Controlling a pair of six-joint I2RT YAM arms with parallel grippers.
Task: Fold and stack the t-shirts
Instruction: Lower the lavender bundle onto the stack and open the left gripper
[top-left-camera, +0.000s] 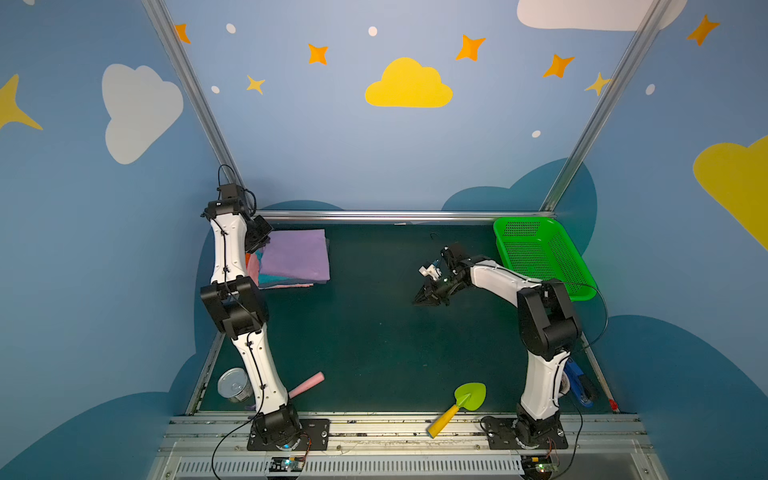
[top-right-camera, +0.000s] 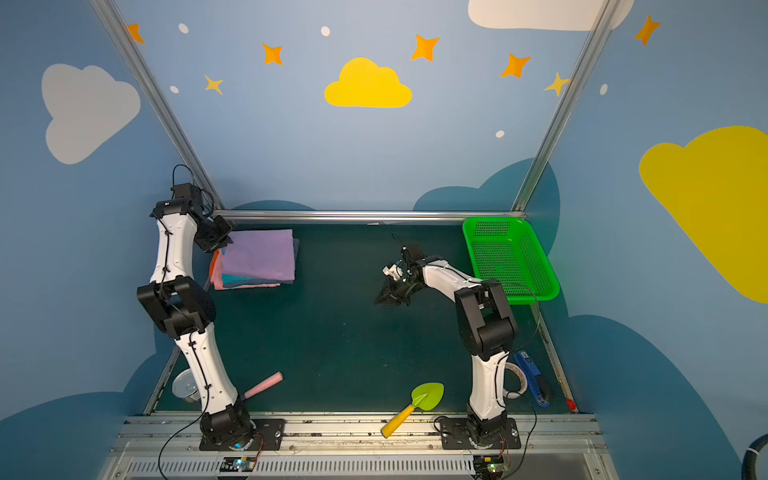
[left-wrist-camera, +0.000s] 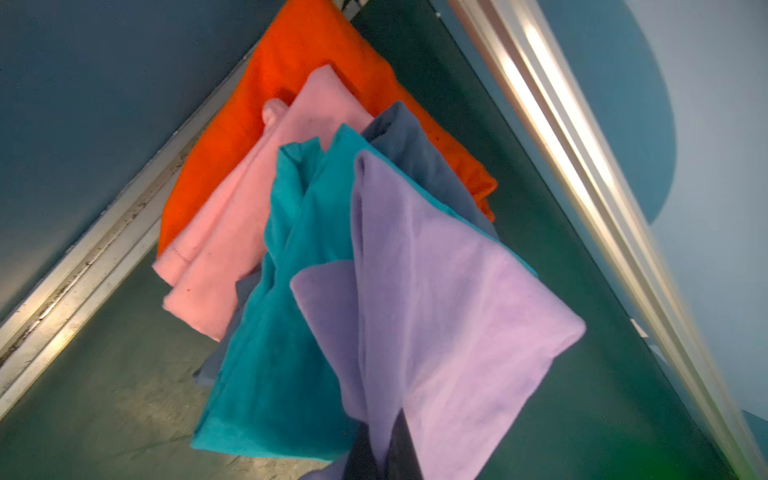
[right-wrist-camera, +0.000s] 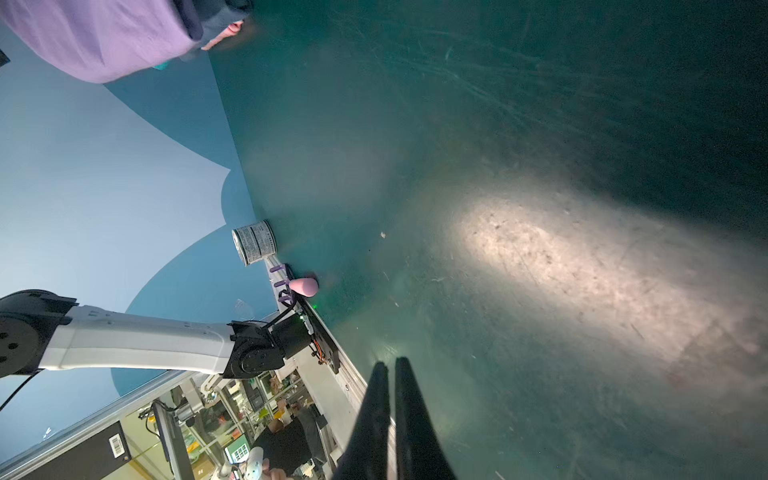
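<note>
A pile of folded t-shirts lies at the back left of the green table. The lavender tee is on top. In the left wrist view the teal, grey-blue, pink and orange tees fan out beneath the lavender one. My left gripper is at the pile's left edge, and its dark fingers are shut on a corner of the lavender cloth. My right gripper hovers low over the bare middle of the table, shut with nothing in it.
A green perforated basket stands at the back right. Along the front lie a tin can, a pink stick, a green and yellow toy trowel and a blue tool. A metal rail borders the back.
</note>
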